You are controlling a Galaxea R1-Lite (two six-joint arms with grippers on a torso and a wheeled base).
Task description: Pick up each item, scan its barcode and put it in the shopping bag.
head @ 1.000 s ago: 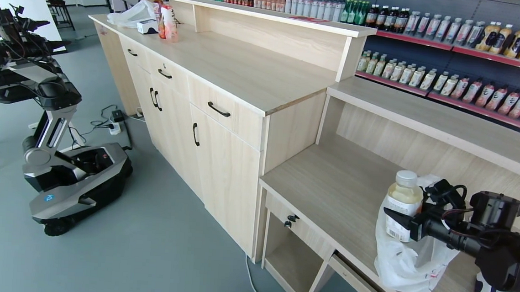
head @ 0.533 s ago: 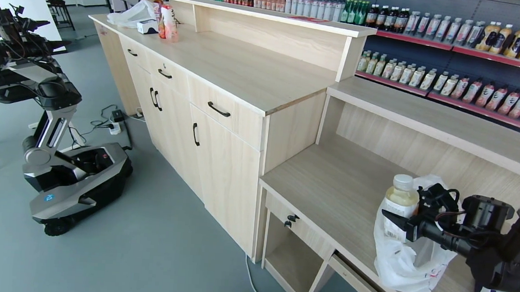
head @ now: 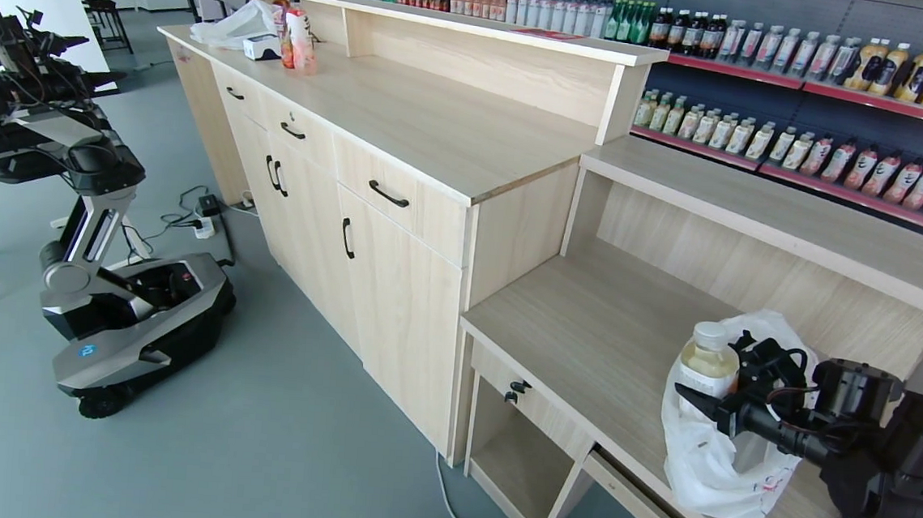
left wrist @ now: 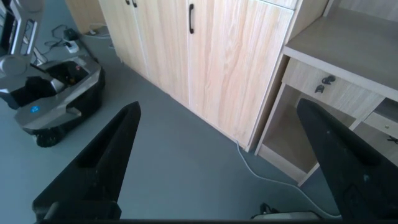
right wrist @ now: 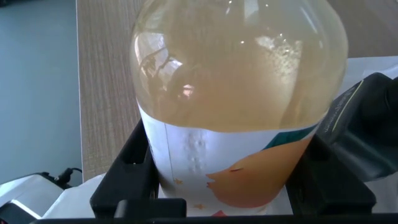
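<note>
The bottle (head: 706, 359), pale yellow drink under a white cap, stands upright with its lower half inside the mouth of the white shopping bag (head: 711, 471). The fingers of the right gripper (head: 704, 390) pinch it at the label. That label is white with an orange and teal patch; its writing and the red print low on the bag are too small to read. The bag stands near the front edge of the desk (head: 586, 333), with bare wood stretching to its left. The left gripper (left wrist: 217, 106) hangs over the floor (left wrist: 186, 155), fingers spread wide.
</note>
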